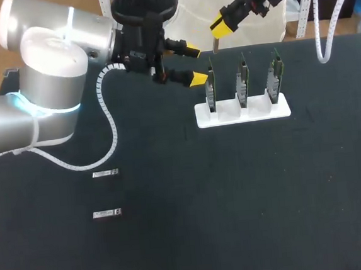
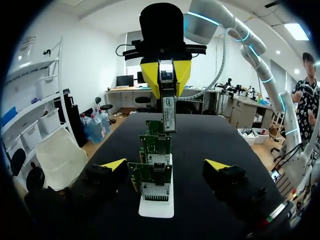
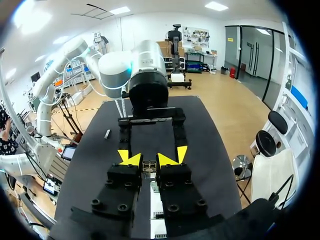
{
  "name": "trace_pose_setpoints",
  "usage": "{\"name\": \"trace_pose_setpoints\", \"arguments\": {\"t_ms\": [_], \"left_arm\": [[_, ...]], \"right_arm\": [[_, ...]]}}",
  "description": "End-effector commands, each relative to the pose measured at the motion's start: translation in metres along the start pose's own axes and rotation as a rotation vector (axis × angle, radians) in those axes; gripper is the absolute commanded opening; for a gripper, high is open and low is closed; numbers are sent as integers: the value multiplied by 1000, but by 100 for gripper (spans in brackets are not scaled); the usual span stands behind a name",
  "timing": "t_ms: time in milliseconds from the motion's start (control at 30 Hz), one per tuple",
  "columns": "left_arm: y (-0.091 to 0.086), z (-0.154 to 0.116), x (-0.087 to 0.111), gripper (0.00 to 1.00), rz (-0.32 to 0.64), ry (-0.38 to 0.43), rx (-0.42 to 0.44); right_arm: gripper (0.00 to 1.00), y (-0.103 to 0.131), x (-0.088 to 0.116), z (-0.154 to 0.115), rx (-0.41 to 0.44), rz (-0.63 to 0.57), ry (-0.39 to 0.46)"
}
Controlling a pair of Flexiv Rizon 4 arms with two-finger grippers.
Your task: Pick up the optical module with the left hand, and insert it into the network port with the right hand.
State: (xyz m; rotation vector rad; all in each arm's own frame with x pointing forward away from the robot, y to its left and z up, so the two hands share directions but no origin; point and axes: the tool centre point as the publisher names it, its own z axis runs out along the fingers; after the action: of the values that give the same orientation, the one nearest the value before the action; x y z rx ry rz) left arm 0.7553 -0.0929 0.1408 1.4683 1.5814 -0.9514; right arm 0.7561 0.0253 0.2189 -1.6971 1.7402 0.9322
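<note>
1. Three green cards [image 1: 244,79] stand upright in a row in a white rack [image 1: 242,113] toward the far side of the dark table [image 1: 237,206].
2. Two spare modules [image 1: 105,173] lie flat near the table's left side, one behind the other and well apart from the rack.
3. Left gripper [image 1: 194,63] lies level at the rack's left end, facing along the row of cards. Its fingers are spread wide and hold nothing. In the left wrist view, one tip stands clear on each side of the nearest card.
4. A silvery port [image 2: 155,191] at the foot of the nearest card faces the left gripper.
5. Right gripper [image 2: 166,80] comes in from the far right and is raised above the rack with its fingers pointing down. Both yellow fingers press on the module [image 2: 169,112] from two sides, clamping its upper end.
6. The module hangs upright below those fingers, over the row of cards and higher than the left gripper. In the left wrist view its lower end sits just above the top edge of the middle card, with no contact visible. Which card it is actually over cannot be told.
7. The module is a slim oblong with a pale face carrying a small label. The end between the fingers is darker.
</note>
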Motion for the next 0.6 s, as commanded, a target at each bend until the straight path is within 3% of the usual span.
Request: {"name": "trace_pose_setpoints", "arguments": {"t_ms": [33, 600], "left_arm": [[-1, 1, 6, 100, -9, 29, -6], [-2, 2, 20, 100, -41, 61, 17]], "right_arm": [[0, 3, 1, 0, 7, -3, 2], [0, 2, 0, 3, 11, -18, 30]]}}
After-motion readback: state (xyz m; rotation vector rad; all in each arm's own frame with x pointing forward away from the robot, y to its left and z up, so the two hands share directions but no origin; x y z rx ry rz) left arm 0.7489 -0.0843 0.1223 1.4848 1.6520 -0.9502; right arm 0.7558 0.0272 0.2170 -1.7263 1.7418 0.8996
